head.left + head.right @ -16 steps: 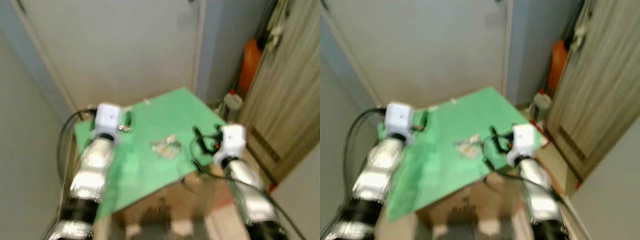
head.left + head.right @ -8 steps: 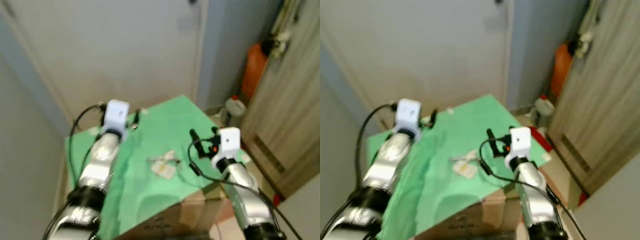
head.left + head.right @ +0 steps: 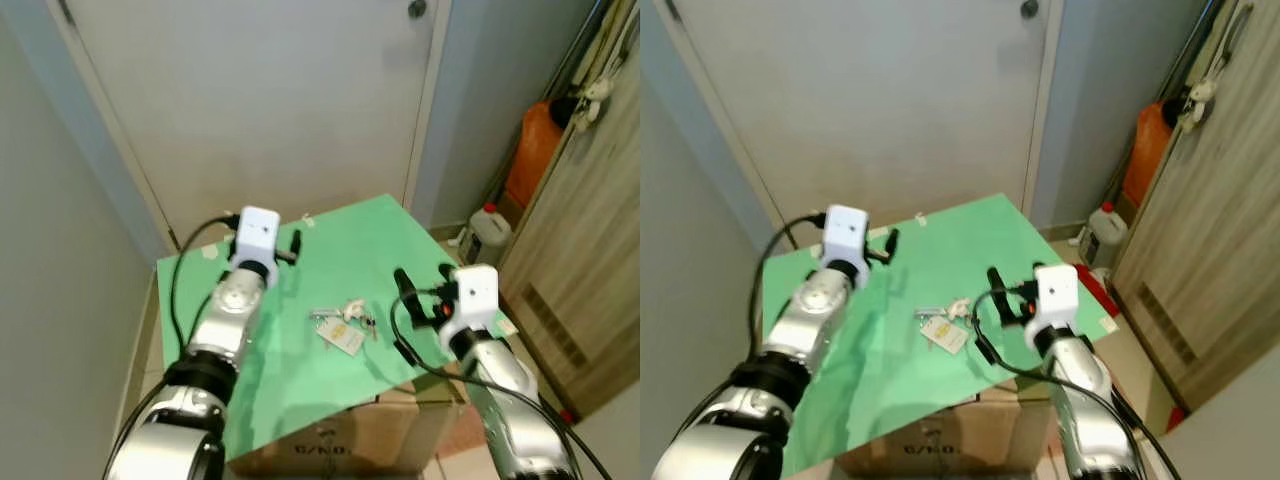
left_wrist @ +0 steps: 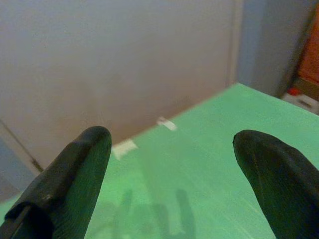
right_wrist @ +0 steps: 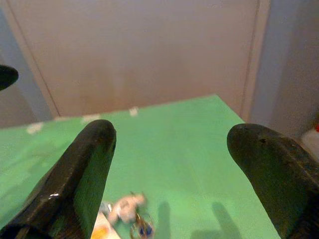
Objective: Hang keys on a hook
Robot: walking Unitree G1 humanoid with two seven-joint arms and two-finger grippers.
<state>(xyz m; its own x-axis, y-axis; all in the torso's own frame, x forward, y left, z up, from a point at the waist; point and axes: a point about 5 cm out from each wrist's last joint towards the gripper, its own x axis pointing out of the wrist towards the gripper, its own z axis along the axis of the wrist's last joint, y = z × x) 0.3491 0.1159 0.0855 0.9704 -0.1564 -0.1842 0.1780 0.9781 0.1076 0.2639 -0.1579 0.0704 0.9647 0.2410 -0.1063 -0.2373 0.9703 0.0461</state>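
The keys [image 3: 343,324] lie near the middle of the green sheet [image 3: 330,260] covering a cardboard box [image 3: 340,450]. The left gripper [image 3: 291,246] hovers with jaws spread at the sheet's far left, and the right gripper [image 3: 422,292], jaws also spread, hovers just right of the keys.

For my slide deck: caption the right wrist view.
Right gripper open above the green tabletop, keys lying ahead of its black fingers.

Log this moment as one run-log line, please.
stage: approach | keys: lying on green sheet over box, untouched | left tool: open, above sheet's far side | right tool: open, right of keys | hook: unseen
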